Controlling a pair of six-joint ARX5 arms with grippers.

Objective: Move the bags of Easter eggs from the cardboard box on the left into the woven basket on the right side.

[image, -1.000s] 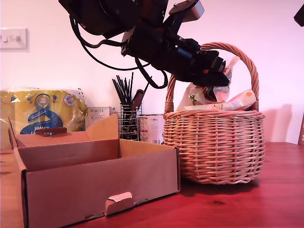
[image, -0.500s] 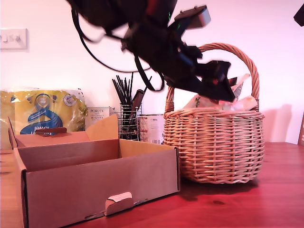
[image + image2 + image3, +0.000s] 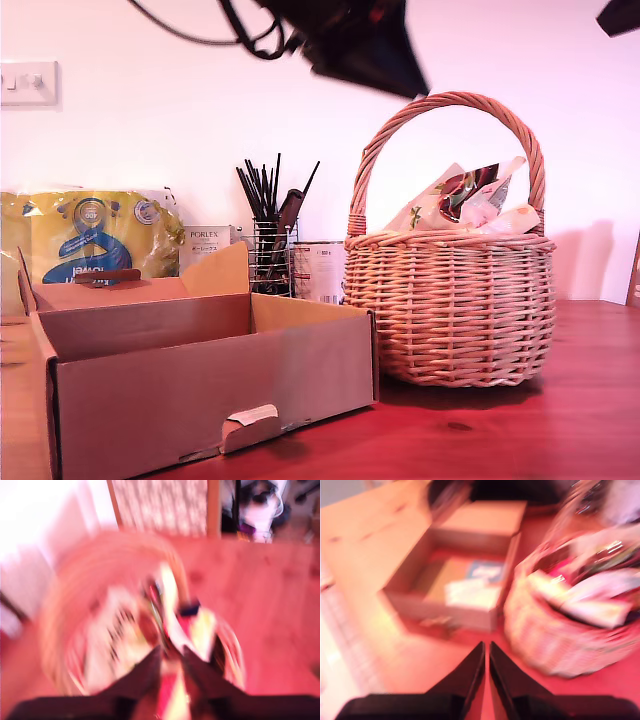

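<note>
Hanging high above the round tan wicker basket (image 3: 450,305) with its tall arched handle, my first gripper (image 3: 171,657) looks straight down into it; the wrist picture is smeared, and I cannot tell whether its dark fingers, standing a little apart, hold anything. Below those fingers lie glossy pouches of Easter eggs (image 3: 150,630), white with red and green print, heaped inside the basket and blurred beyond reading. In the exterior view the same pouches (image 3: 465,200) stick up past the basket's rim, their print too small to read. My second gripper (image 3: 486,652) has its two dark fingers nearly touching with nothing between them, and it hovers over the red-brown wooden table (image 3: 445,665). Ahead of it sits the wide shallow brown cardboard box (image 3: 460,570), holding a white pouch (image 3: 472,592) and a bluish one (image 3: 484,571); the basket (image 3: 560,630) stands just beside the box. In the exterior view a black arm section (image 3: 355,45) crosses the top, above and toward the box side of the handle. Behind the cardboard box (image 3: 200,370) stand a yellow-and-blue wrapped multipack (image 3: 90,235), a small white carton reading "PORLEX" (image 3: 205,240), a black wire utensil holder (image 3: 270,250) full of dark sticks, and a tin marked "800 g" (image 3: 320,270).
</note>
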